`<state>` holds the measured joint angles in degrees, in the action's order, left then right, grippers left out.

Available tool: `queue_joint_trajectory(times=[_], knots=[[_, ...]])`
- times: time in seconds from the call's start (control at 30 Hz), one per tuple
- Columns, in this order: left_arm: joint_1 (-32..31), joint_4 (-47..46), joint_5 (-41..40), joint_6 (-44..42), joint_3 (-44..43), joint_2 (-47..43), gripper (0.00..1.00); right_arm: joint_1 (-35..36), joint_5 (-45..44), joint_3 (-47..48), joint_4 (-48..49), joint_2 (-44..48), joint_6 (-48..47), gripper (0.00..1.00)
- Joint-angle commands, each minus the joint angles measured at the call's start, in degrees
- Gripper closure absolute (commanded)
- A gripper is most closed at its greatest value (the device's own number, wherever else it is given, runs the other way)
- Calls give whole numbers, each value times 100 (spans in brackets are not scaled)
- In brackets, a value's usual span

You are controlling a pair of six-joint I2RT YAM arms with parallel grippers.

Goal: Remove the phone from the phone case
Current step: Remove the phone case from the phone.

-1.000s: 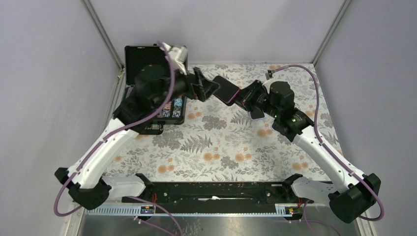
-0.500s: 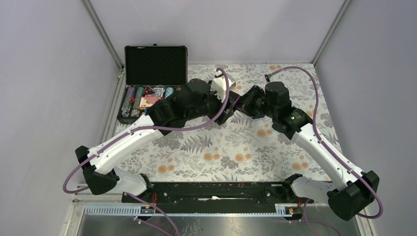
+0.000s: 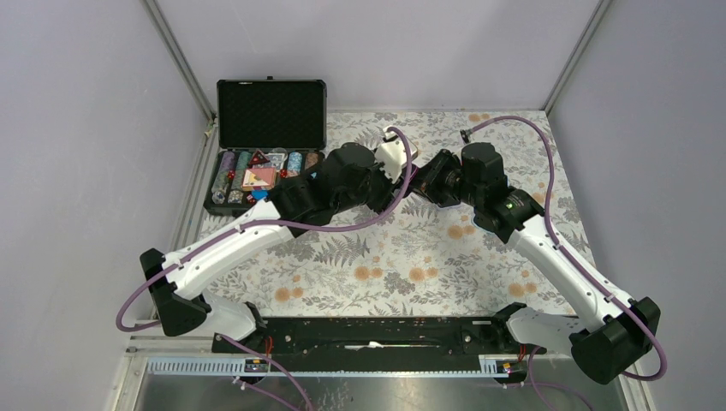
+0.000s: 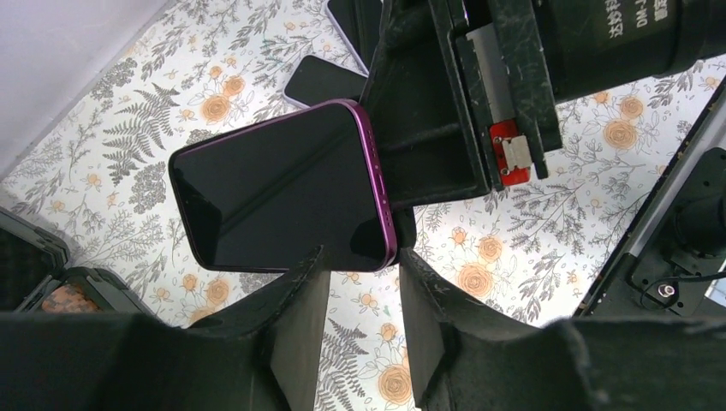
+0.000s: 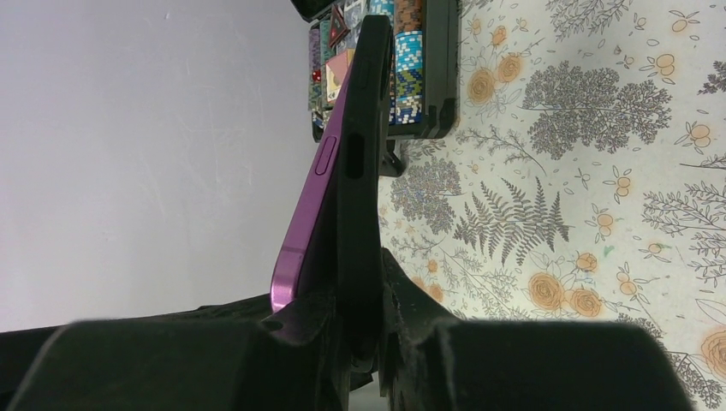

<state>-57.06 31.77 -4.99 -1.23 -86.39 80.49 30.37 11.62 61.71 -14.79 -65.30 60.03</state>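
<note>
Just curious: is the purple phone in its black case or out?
Partly out. In the right wrist view the phone stands away from the case at its near end and meets it at the far end.

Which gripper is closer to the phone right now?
Right. The right gripper is clamped on the case only, holding it and the phone above the table. The left gripper sits at the phone's edge, jaws apart; contact is unclear.
</note>
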Motion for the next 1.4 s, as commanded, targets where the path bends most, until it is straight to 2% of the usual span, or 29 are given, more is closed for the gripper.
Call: queue_joint_trajectory(times=[0.0,0.17,0.37,0.53,0.77,0.9,1.07,1.23,1.37], knots=[[-61,-575,-216,-173,25,-15,63,39,-11,-3,643,254,35,100],[-269,-681,-575,-392,156,29,66,39,-78,-19,689,307,3,100],[-356,-757,-744,-458,262,50,60,39,23,55,590,257,78,100],[-359,-787,-1163,-506,222,125,75,37,25,95,373,294,70,100],[-359,-856,-1552,-614,227,160,76,39,90,126,290,270,34,100],[-359,-1006,-1878,-695,322,143,78,34,114,276,-65,163,-75,100],[-359,-1050,-1822,-621,392,237,79,34,272,289,-4,74,-17,100],[-359,-1089,-1700,-562,509,256,74,31,286,347,-1,52,-31,100],[-359,-1134,-1894,-561,512,328,73,34,377,425,-1,-24,-10,100]])
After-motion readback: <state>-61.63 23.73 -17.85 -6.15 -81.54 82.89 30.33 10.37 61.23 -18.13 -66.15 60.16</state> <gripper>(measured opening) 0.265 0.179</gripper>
